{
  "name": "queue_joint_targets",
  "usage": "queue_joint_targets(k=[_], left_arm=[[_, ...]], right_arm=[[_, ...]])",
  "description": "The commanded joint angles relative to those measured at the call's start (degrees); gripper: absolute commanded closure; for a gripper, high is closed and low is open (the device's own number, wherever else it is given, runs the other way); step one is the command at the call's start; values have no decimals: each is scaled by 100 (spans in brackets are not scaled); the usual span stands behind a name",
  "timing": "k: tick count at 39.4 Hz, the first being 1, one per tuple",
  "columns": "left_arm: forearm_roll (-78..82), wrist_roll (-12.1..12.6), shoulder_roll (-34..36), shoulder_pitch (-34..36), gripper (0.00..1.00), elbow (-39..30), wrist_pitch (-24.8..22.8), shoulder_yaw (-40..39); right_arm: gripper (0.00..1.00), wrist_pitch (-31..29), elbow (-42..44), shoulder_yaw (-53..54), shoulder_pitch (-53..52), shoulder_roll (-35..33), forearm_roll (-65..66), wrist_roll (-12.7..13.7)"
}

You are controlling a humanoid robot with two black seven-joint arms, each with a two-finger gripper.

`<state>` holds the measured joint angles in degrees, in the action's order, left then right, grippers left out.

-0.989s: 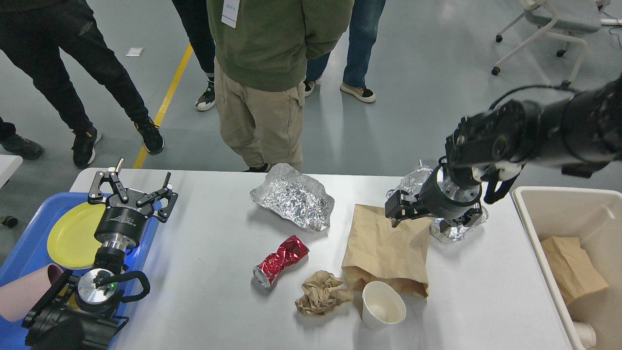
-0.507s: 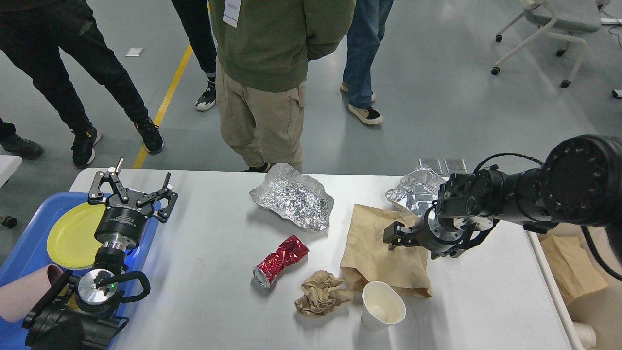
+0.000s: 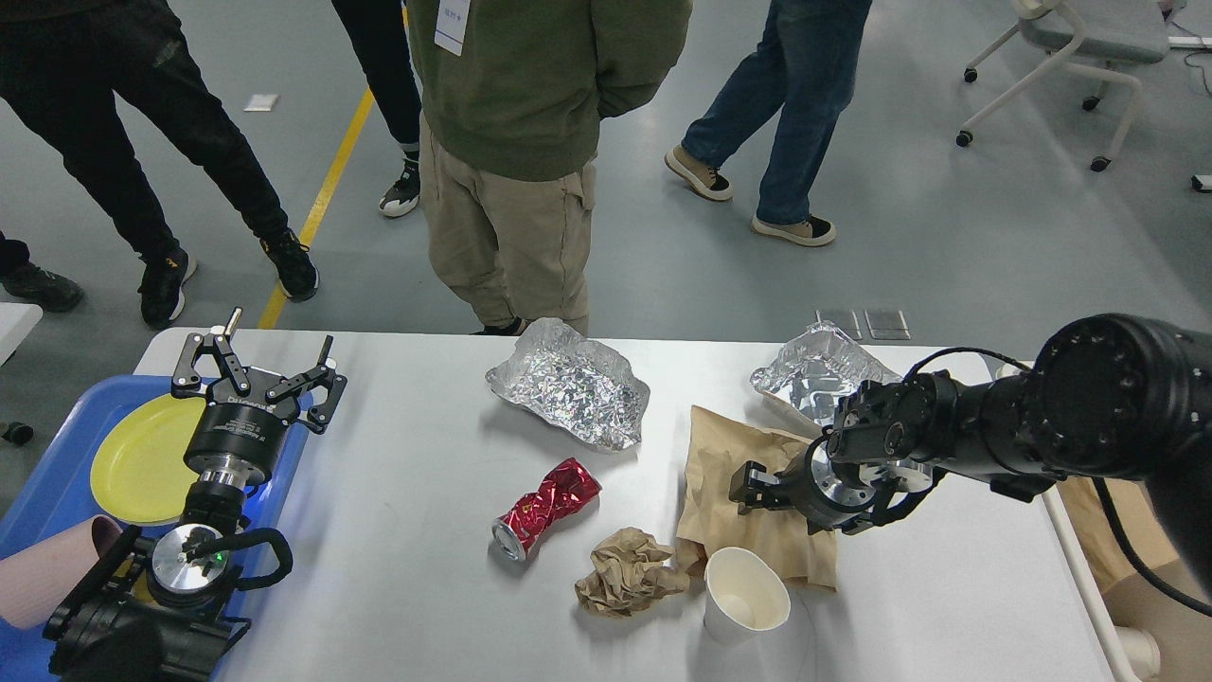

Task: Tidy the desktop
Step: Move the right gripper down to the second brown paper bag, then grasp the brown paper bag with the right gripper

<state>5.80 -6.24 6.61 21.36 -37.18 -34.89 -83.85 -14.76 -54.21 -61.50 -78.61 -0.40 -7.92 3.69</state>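
The desktop (image 3: 417,493) fills the near half of the view, littered with rubbish that presumably belongs in a container. The right gripper (image 3: 748,485) lies low over the brown bag (image 3: 734,464), reaching in from the right, probably to pinch the paper and lift it; whether its fingers are spread or closed on the bag I cannot tell, since it shows dark and end-on. Just near the bag stand a white cup (image 3: 746,595) and a paper ball (image 3: 630,571); a red can (image 3: 547,507) lies left of them. Two foil pieces sit far, one at centre (image 3: 571,382), one at right (image 3: 816,369). The left gripper (image 3: 260,374) hovers with fingers spread wide and empty over the blue tray (image 3: 57,474), which holds a yellow plate (image 3: 137,464).
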Motion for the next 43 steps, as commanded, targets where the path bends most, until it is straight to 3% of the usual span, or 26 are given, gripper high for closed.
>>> queue_joint_targets(k=[1,4,9,30,43], left_arm=[[0,0,7,0,4,0,0,0],[0,0,7,0,4,0,0,0],[0,0,-2,0,4,0,0,0],[0,0,-2,0,4,0,-9,0],[0,0,-2,0,4,0,-9,0]], right_arm=[[75,8,-46,-3,21,49,-17,0],[92,8,-46,-12,30,49,-17,0],[100,166,-37,-12,91,58,-35,26],[100,52,-502,-12,-383,-109,-35,88],[100,-861,-1467,-345,-2181,-337,-570,88]])
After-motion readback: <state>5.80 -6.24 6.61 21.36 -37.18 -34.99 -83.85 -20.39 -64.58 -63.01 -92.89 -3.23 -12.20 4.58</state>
